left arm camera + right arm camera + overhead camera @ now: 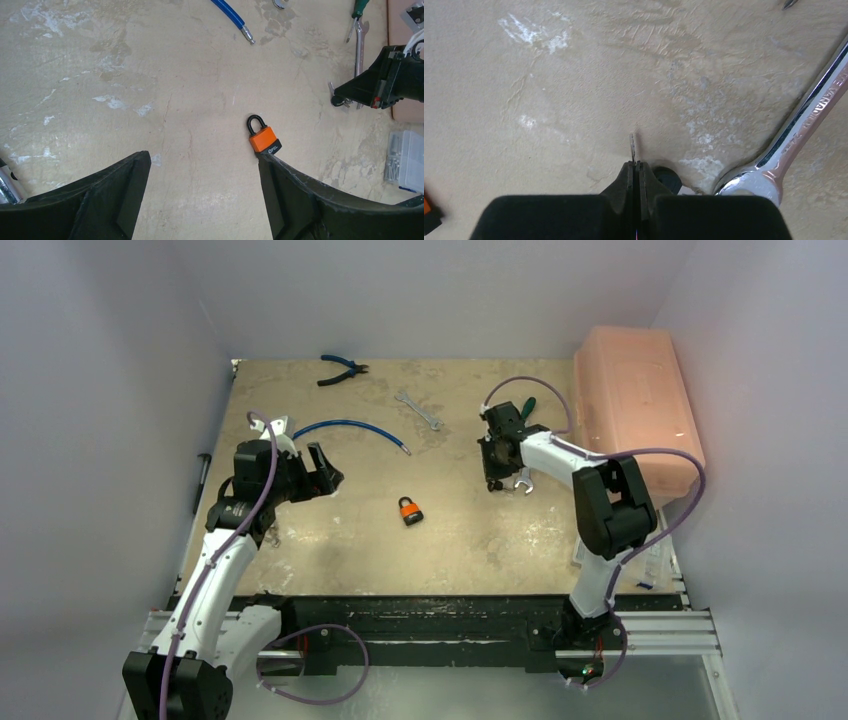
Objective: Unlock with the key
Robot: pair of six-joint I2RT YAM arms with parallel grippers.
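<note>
— Grippers first: what does the right gripper [634, 167] have?
— Its two fingers are pressed flat together on the key [632, 146]. Only a thin metal blade sticks out past the tips, low over the table [549, 75].
— And the left gripper [204, 157]?
— Spread wide with nothing between the fingers, and it hangs above the tabletop.
— Where is the padlock [265, 139]?
— Lying flat on the table. It has an orange body and a black shackle seated in it, pointing away from the arms. In the left wrist view it shows just past the tip of one finger. From above it lies between the two arms, apart from both grippers.
— What is close to the right gripper?
— A shiny wrench [794, 130] lies on the table just to its right. A screwdriver [526, 408] with a green handle lies behind it.
— Farther out?
— A second wrench [417, 410] sits mid-table and a blue cable [345, 425] curves near the left gripper. Pliers [342, 368] lie by the far edge. A pink box [635, 400] runs along the right side, with a small clear box [405, 160] nearer the front.
— The surface itself?
— Beige and scuffed, with white smears and fine cracks. Plain pale walls [100, 390] close it in on three sides.
</note>
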